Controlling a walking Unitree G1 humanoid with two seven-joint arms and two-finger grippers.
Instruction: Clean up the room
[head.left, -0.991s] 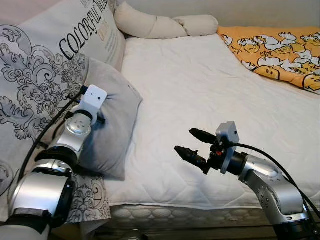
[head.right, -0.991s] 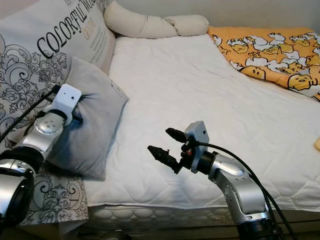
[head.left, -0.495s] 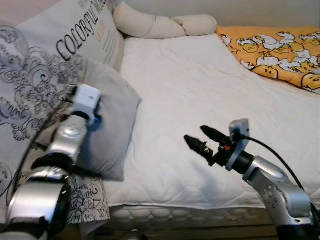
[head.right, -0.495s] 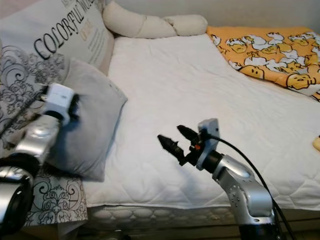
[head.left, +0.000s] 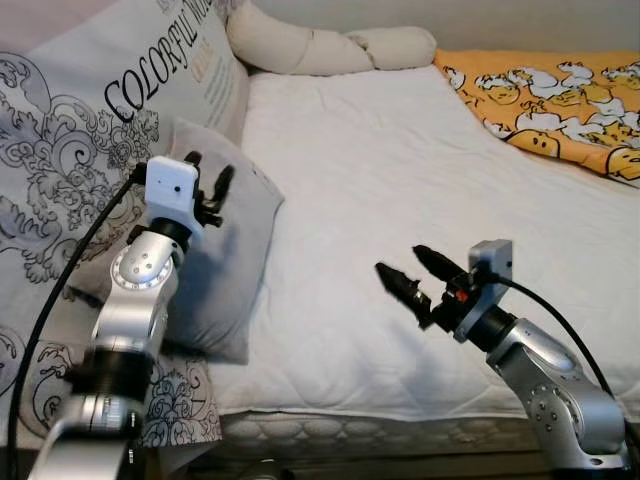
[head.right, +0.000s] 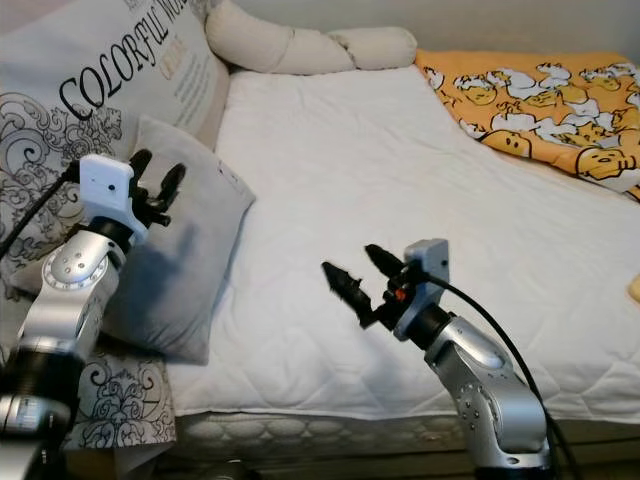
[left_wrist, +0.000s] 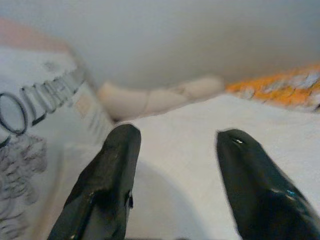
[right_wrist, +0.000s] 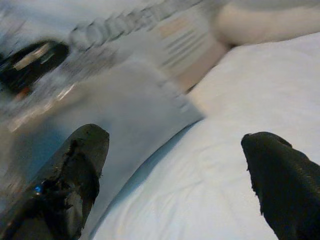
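Observation:
A grey pillow leans at the bed's left edge against a large cushion printed with black scrolls and lettering. My left gripper hangs open just above the grey pillow's top, holding nothing. In the left wrist view its fingers point along the white mattress. My right gripper is open and empty, hovering over the mattress's front part and aimed toward the grey pillow.
A cream bolster lies along the head of the bed. An orange cartoon-print blanket covers the far right. The white mattress is bare in the middle. Its front edge runs just below my arms.
My left gripper has lifted off the grey pillow, and its open fingers now show above it. The right gripper has drifted slightly right and up.

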